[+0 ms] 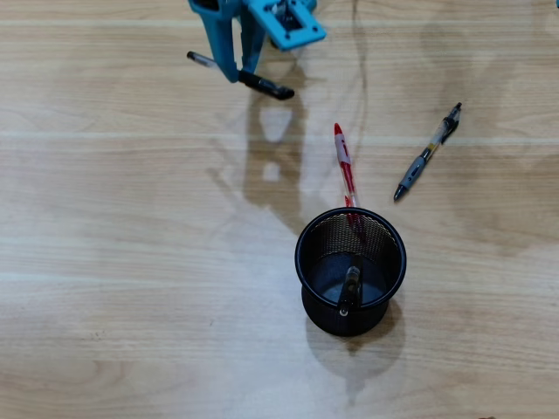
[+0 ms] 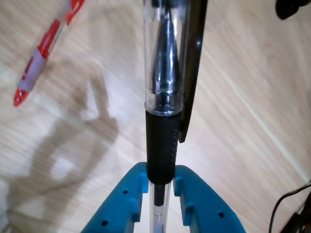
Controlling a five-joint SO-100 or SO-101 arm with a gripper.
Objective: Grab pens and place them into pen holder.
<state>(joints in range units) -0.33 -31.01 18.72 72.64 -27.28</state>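
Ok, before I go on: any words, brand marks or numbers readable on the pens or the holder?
None can be read in either view.
Clear pen with black cap, held in the gripper: no print shows in the wrist view.
Red-and-white pen: too small and blurred.
Clear-and-grey pen: too small to read.
Pen holder and the pen inside it: no label visible.

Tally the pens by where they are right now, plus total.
In the round black wire-mesh pen holder: 1, a dark pen.
On the wooden table: 2, the red-and-white pen and the clear-and-grey clip pen.
In the blue gripper: 1, the clear black-capped pen.
Total: 4.
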